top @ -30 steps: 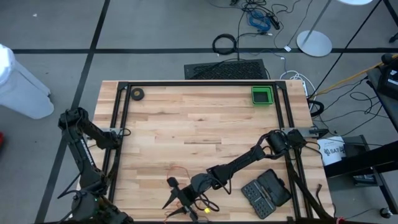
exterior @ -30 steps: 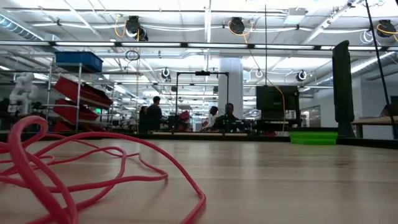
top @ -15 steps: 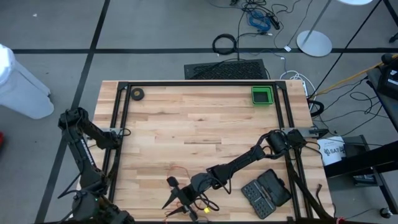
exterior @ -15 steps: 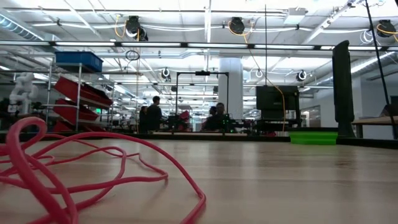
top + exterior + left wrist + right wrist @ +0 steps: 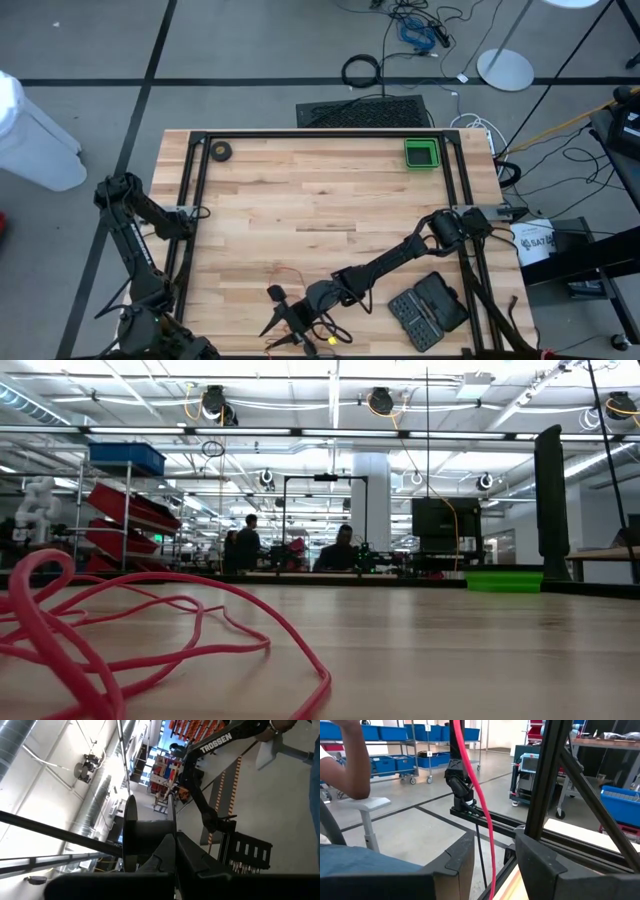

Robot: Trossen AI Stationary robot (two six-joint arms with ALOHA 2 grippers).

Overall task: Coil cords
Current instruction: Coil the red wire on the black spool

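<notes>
The cords [image 5: 300, 325] lie tangled at the near edge of the counter [image 5: 320, 210], a thin red strand curling among dark wire with a small yellow spot beside them. In the low view the red loops [image 5: 120, 635] fill the near corner, sprawled loose on the wood, which the high view shows only as a small knot. The right wrist view adds one red strand [image 5: 472, 795] running up between that arm's own fingers [image 5: 455, 865], which stand apart on either side of it; whether they press on it cannot be told.

From above, the right tool [image 5: 312, 310] hangs well above the tangle, and its tips show plainly against the wood there. The left tool [image 5: 172, 855] is clenched on the rim of a black spool; that arm waits folded off the counter's left edge, and its wrist camera looks away into the room.

A dark case [image 5: 428, 310] lies just right of the cords, near the right arm. The green tray [image 5: 421, 153] and a dark tape roll [image 5: 221, 151] sit in the far corners, well apart from the cords, with bare wood between.
</notes>
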